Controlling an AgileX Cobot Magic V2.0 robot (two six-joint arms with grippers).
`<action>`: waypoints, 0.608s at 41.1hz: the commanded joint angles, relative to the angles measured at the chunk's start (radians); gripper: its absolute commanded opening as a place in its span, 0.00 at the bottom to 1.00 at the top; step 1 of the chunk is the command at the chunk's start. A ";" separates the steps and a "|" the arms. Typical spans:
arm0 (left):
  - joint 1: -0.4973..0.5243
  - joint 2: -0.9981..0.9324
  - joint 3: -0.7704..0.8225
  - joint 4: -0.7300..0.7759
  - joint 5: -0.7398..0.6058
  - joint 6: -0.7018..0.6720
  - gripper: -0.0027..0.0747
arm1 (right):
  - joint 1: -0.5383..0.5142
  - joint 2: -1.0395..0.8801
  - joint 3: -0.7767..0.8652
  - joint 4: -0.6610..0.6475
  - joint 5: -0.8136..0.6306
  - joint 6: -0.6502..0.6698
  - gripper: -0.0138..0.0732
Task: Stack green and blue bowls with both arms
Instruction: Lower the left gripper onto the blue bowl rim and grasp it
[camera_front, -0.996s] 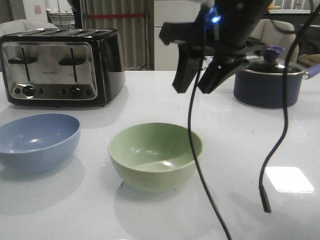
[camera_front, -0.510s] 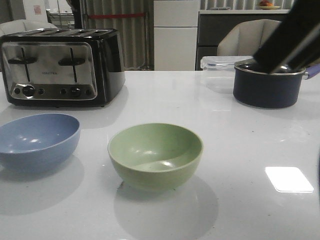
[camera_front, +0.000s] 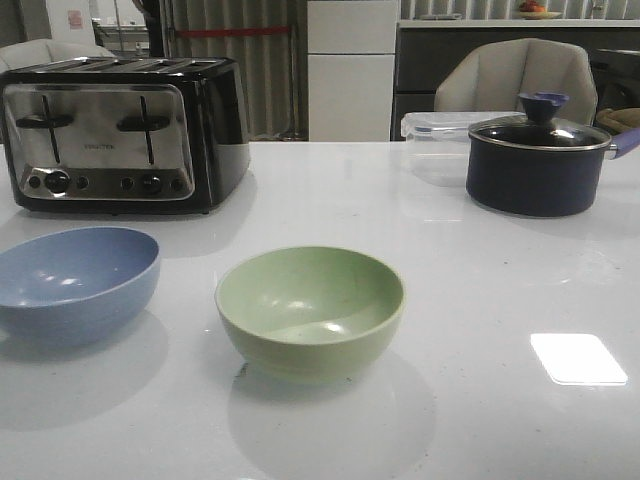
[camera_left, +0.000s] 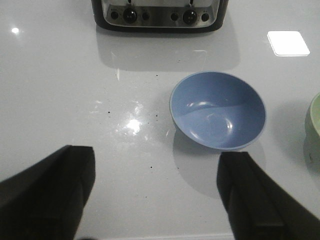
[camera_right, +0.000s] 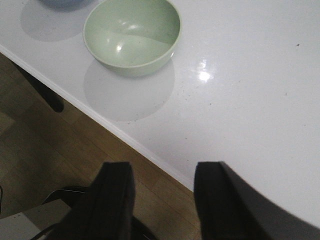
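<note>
The pale green bowl (camera_front: 311, 309) sits upright at the table's front middle; it also shows in the right wrist view (camera_right: 132, 35). The dusty blue bowl (camera_front: 75, 281) sits to its left, apart from it, and shows in the left wrist view (camera_left: 218, 110). Neither arm shows in the front view. My left gripper (camera_left: 155, 187) is open and empty above bare table near the front edge, short of the blue bowl. My right gripper (camera_right: 164, 192) is open and empty, over the table's front edge and the wooden floor, away from the green bowl.
A chrome and black toaster (camera_front: 122, 133) stands at the back left. A dark lidded pot (camera_front: 538, 160) and a clear plastic box (camera_front: 435, 140) stand at the back right. The table's front edge (camera_right: 115, 127) runs across the right wrist view, with floor below.
The right arm, which hung over the table middle a second ago, has swung up and right and left the front view. The bowls have not moved.
</note>
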 joint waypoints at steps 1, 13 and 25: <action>0.001 0.038 -0.031 -0.013 -0.074 0.029 0.76 | -0.006 -0.002 -0.026 -0.004 -0.066 0.001 0.63; -0.053 0.249 -0.106 -0.035 -0.029 0.057 0.76 | -0.006 -0.002 -0.026 0.001 -0.020 0.001 0.63; -0.069 0.546 -0.193 -0.035 -0.052 0.057 0.76 | -0.006 -0.002 -0.026 0.001 -0.016 0.001 0.63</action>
